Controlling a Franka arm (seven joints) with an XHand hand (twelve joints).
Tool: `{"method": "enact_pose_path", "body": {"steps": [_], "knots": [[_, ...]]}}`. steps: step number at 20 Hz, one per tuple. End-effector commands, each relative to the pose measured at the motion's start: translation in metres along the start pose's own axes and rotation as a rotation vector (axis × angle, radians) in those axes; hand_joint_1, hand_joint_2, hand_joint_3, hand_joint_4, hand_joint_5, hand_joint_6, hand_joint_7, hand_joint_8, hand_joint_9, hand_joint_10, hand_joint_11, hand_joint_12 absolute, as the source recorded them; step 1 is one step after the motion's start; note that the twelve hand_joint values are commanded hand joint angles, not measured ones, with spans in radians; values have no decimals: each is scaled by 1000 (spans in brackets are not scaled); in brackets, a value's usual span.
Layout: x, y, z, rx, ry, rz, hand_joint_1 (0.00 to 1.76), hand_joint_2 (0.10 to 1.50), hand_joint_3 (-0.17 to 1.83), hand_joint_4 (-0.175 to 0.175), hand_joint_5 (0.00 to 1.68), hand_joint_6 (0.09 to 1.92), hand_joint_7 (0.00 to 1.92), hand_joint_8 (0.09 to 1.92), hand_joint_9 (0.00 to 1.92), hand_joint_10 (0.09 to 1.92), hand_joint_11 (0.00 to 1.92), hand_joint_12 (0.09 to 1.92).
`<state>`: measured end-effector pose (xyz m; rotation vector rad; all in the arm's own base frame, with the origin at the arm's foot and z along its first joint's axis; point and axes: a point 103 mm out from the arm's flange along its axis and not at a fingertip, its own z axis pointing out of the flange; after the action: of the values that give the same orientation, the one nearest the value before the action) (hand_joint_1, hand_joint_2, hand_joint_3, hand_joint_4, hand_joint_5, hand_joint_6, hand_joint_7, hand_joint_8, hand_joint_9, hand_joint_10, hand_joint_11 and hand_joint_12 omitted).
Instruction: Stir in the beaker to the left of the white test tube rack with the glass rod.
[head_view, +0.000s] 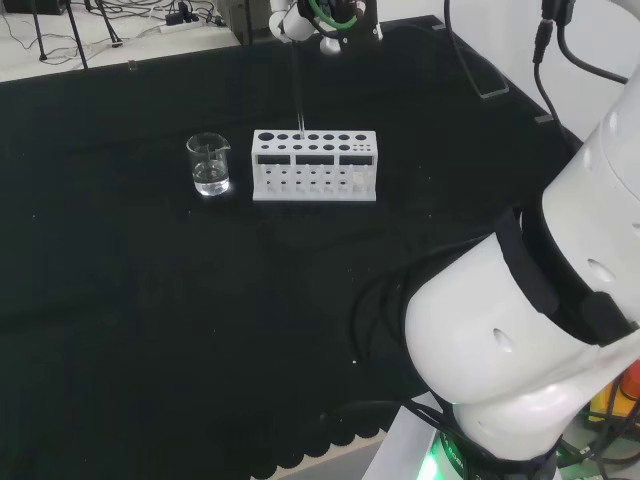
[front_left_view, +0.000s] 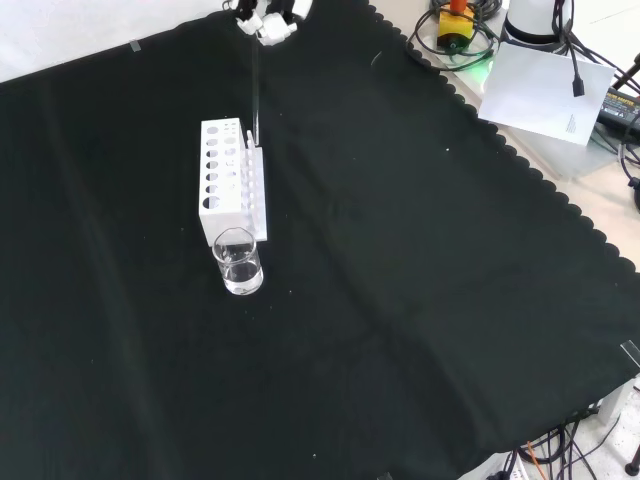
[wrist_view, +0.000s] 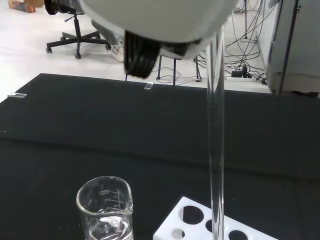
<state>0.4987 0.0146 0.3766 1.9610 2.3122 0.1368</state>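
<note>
Overhead, hand (head_view: 335, 18) holding glass rod (head_view: 299, 85), above rack (head_view: 314, 166)

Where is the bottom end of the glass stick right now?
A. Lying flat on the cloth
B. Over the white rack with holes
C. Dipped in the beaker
B: the glass rod hangs upright from the hand, its tip at the white rack, beside the beaker.

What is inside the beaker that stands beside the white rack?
The beaker holds a little clear liquid at its bottom, plain in the wrist view. The glass rod is not in it; it hangs over the white rack, held by the hand.
</note>
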Motion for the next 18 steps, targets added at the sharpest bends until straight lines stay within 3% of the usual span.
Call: {"method": "enact_pose_path", "body": {"steps": [1,6,18], "knots": [[8,-2,-4,2,1,-20,1213,565,918,-175,1181,953,1551,1051,1860,771,1815,729],[17,5,-4,6,7,-34,1213,565,919,-175,1181,953,1551,1051,1861,769,1816,729],[56,39,-7,-3,48,-125,1213,564,921,-175,1182,953,1552,1052,1867,765,1818,729]]}}
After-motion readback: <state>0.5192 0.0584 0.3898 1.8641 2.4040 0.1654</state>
